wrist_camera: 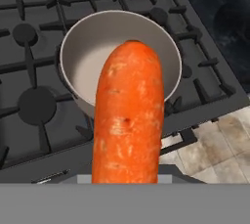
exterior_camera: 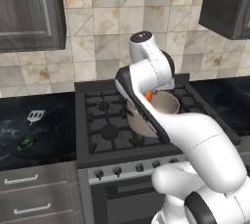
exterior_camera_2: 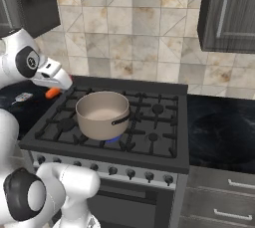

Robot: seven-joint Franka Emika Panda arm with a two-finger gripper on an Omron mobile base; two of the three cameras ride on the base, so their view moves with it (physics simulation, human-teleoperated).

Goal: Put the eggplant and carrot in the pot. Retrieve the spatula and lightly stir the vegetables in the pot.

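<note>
The white arm rises from the base, folds at a dark elbow joint and reaches forward over the stove, with the hand held above the front middle of the cooktop. The gripper [exterior_camera_2: 56, 88] carries the small bright orange tapered carrot [wrist_camera: 128, 115]; the jaws are closed on it, apparently near its thick end, though the fingers themselves are hidden behind the vegetable in the hand view.

In the hand view the carrot stands lengthwise up the middle of the picture, its rounded tip overlapping the wide round tan-beige metal pot [wrist_camera: 78, 47], whose pale inside is bare. The right base view shows the carrot [exterior_camera_2: 52, 92] in the air to the left of the pot [exterior_camera_2: 102, 117] and apart from it. The left base view shows the carrot [exterior_camera: 149, 95] just beside the pot rim [exterior_camera: 168, 106], the arm covering much of the pot.

The left base view also shows the small spatula with a pale slotted head [exterior_camera: 35, 116] and the small dark eggplant with a green tip [exterior_camera: 26, 143], both lying on the black marbled worktop [exterior_camera: 49, 130] left of the stove, well apart from the pot.

The pot sits on the black gas stove grate [exterior_camera_2: 149, 122]. Behind it runs a beige tiled wall [exterior_camera_2: 129, 28], with dark cabinets [exterior_camera_2: 229, 13] above
</note>
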